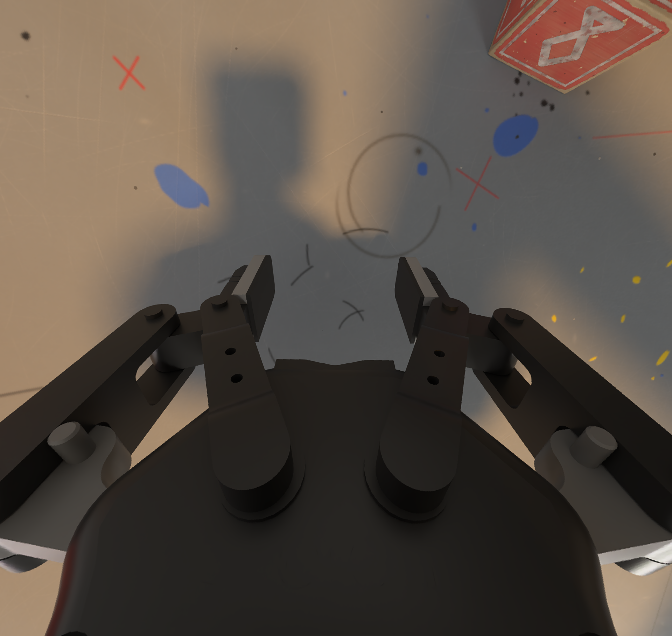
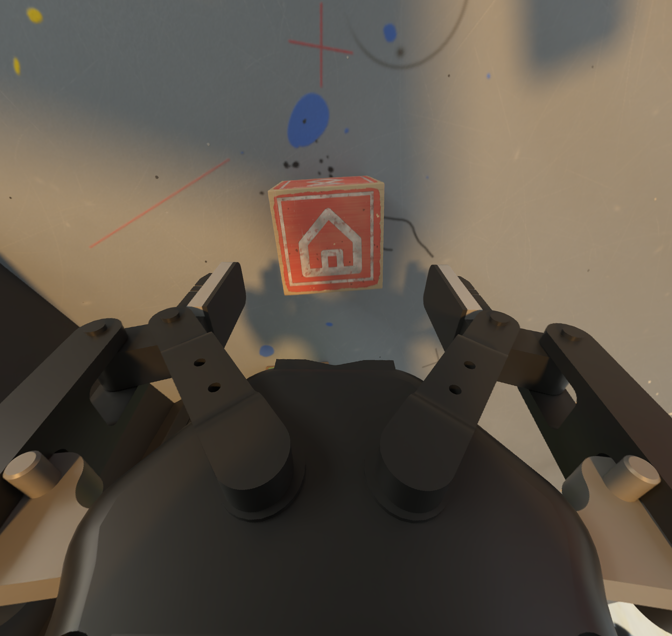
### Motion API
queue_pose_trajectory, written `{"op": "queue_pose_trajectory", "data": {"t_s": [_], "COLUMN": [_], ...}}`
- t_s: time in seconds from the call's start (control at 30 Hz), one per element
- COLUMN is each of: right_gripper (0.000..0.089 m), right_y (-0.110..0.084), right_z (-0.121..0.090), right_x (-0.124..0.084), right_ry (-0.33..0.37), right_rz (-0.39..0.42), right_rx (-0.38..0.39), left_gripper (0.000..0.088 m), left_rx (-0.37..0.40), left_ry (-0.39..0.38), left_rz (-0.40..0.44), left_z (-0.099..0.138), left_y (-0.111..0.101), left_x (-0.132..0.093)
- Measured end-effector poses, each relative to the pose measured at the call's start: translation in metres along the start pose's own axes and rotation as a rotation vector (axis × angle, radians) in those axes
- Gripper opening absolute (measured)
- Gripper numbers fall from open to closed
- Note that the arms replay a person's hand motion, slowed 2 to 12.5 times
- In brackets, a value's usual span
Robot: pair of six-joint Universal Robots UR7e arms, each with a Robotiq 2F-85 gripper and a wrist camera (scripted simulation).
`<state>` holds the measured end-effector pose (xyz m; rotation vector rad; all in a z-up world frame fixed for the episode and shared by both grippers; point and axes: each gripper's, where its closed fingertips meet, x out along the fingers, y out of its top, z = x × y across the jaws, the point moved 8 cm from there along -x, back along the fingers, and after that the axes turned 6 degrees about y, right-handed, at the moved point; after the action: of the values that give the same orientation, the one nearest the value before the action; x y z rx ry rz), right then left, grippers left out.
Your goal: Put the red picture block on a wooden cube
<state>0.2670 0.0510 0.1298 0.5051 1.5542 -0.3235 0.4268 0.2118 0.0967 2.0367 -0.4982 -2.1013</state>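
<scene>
Fingers spread on the left gripper, nothing between them, bare paint-speckled tan surface ahead; red picture-faced wooden block sits far upper right, cropped by the edge. Right gripper also spread wide, block just beyond the tips, centred, clear surface around it.

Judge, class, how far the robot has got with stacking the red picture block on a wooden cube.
Nothing looks done: the red picture block sits on the table, unheld. In hand: the right gripper is open, lined up just short of the block. The left gripper is open and empty over bare table. Left: grasp, lift and place; no wooden cube shows in either view.
</scene>
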Motion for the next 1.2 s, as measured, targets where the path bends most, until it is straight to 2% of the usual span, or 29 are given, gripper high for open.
{"op": "queue_pose_trajectory", "data": {"t_s": [0.13, 0.33, 0.47, 0.6, 0.73, 0.87, 1.03, 1.2], "right_gripper": [0.0762, 0.0524, 0.0514, 0.0514, 0.0514, 0.0514, 0.0514, 0.0514], "right_y": [0.005, 0.013, 0.021, 0.033, 0.048, 0.066, 0.083, 0.094], "right_z": [0.002, 0.005, 0.012, 0.028, 0.054, 0.088, 0.142, 0.200], "right_x": [0.009, 0.017, 0.014, 0.002, -0.021, -0.055, -0.104, -0.151], "right_ry": [0.021, 0.072, 0.086, 0.078, 0.045, -0.011, -0.102, -0.162], "right_rz": [-0.007, -0.015, 0.015, 0.080, 0.165, 0.243, 0.312, 0.347], "right_rx": [-0.036, -0.065, -0.050, -0.005, 0.055, 0.120, 0.231, 0.340], "left_gripper": [0.0598, 0.0598, 0.0598, 0.0598, 0.0598, 0.0597, 0.0597, 0.0596], "left_rx": [-0.011, -0.033, -0.053, -0.072, -0.090, -0.105, -0.119, -0.126], "left_ry": [0.006, 0.013, 0.013, 0.013, 0.011, 0.008, 0.003, 0.000], "left_rz": [-0.005, -0.007, -0.002, 0.008, 0.018, 0.028, 0.040, 0.049], "left_z": [0.001, 0.002, 0.004, 0.005, 0.007, 0.008, 0.010, 0.011], "left_y": [-0.003, -0.010, -0.016, -0.022, -0.027, -0.031, -0.034, -0.036], "left_x": [-0.001, -0.004, -0.006, -0.008, -0.010, -0.012, -0.013, -0.013]}}
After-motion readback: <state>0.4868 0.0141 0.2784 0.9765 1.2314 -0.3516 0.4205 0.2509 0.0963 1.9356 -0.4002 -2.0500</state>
